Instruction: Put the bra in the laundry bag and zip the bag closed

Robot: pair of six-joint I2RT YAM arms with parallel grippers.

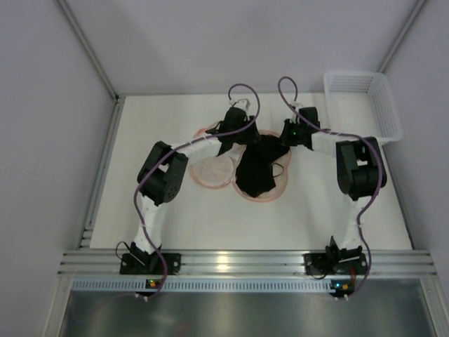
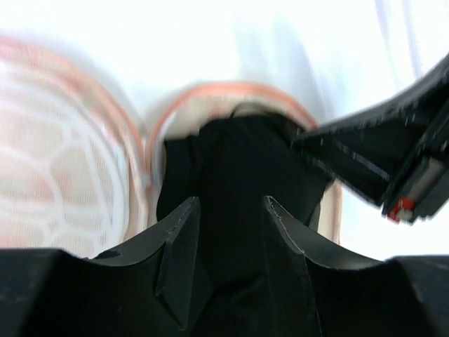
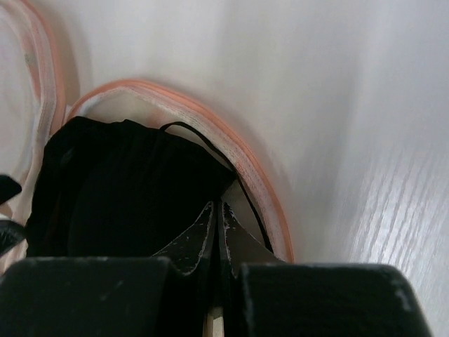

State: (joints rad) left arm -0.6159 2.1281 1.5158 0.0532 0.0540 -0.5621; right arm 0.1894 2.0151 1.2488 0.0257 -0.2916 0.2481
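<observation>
The laundry bag lies open on the white table as two round halves with pink rims. The black bra is bunched on the right half. My left gripper is over the bag's far edge. In the left wrist view its jaws stand partly closed with black bra fabric filling the gap. My right gripper is shut. In the right wrist view its tips touch the bra's edge, just inside the bag's pink rim. The zipper pull is not visible.
A white plastic mesh basket stands at the table's far right corner. The bag's pale mesh-lined left half lies beside the bra. The right arm's gripper body sits close on the left gripper's right.
</observation>
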